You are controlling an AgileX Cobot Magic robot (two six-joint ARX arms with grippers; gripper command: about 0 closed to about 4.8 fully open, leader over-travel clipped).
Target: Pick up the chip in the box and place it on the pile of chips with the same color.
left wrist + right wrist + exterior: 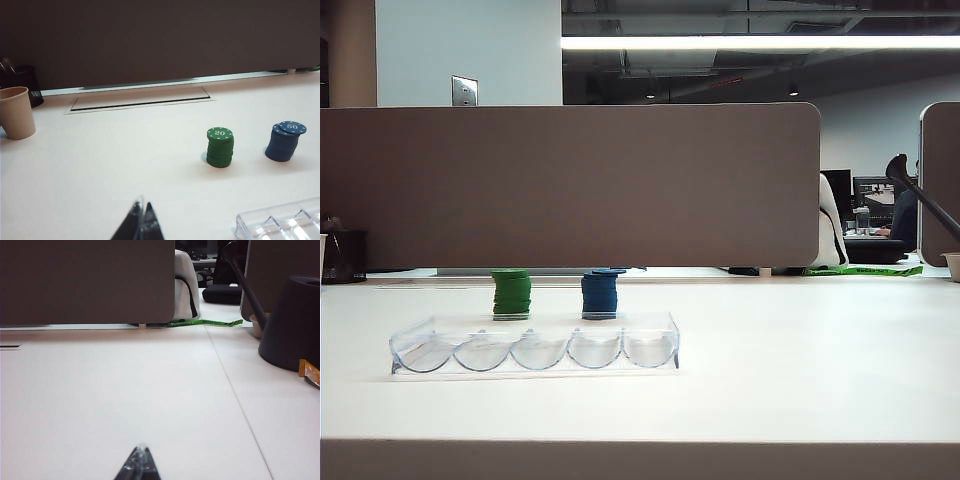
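Note:
The clear box [535,345] with its scalloped slots lies near the table's front, and I see nothing in the slots; one corner of the box [280,225] shows in the left wrist view. Behind it stand a green stack [511,294] [220,147] and the dark-blue pile of chips [599,297] [281,145]. A dark-blue "50" chip [293,127] [608,272] lies off-centre on top of that pile. My left gripper [142,204] is shut and empty, well short of the stacks. My right gripper [141,447] is shut over bare table. Neither gripper shows in the exterior view.
A paper cup [16,113] and a black pen holder [25,82] stand at the table's far left by the grey partition [570,185]. A cable slot [140,99] runs along the back. A dark lamp base [292,325] and an orange packet [310,372] sit to the right.

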